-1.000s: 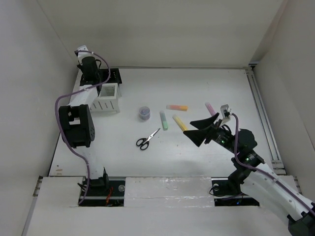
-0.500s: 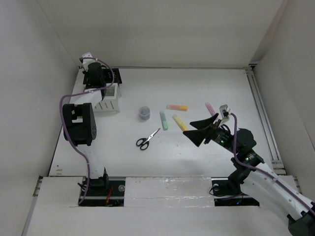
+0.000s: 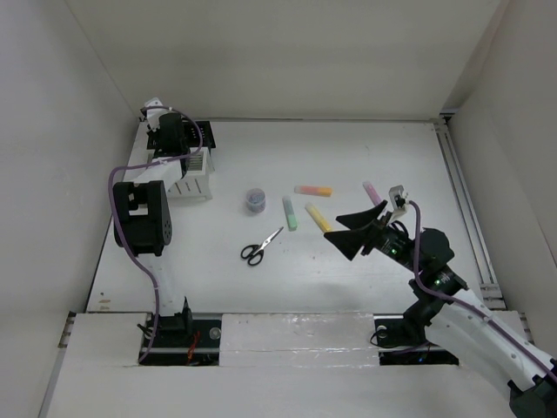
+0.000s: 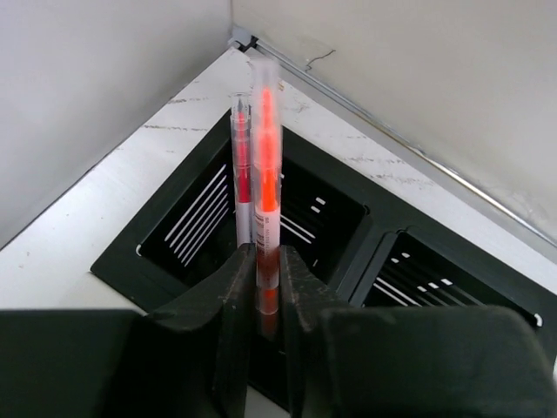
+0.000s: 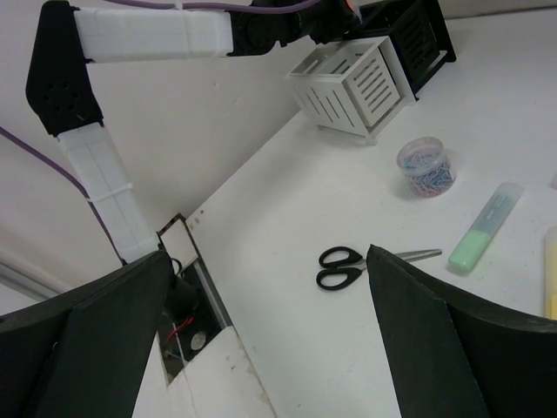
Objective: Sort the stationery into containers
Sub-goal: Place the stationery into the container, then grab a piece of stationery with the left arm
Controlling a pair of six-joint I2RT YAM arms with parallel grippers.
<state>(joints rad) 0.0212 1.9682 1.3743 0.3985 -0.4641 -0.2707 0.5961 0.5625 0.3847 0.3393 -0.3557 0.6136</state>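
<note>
Orange-red pen (image 4: pixel 267 174) is clamped by the left gripper (image 4: pixel 265 279) over the far-left mesh holder (image 4: pixel 370 228); right gripper (image 3: pixel 335 226) is spread wide

My left gripper (image 3: pixel 173 138) hangs at the far-left corner of the tabletop (image 3: pixel 392 148), over the black mesh holder (image 3: pixel 204 135) beside the white organizer (image 3: pixel 193 177). My right gripper (image 3: pixel 334 226) (jaws spread wide) hovers just beside the yellow marker (image 3: pixel 318 218). The scissors (image 3: pixel 259 247), tub (image 3: pixel 255 200) and green marker (image 3: pixel 290 213) lie apart.
</note>
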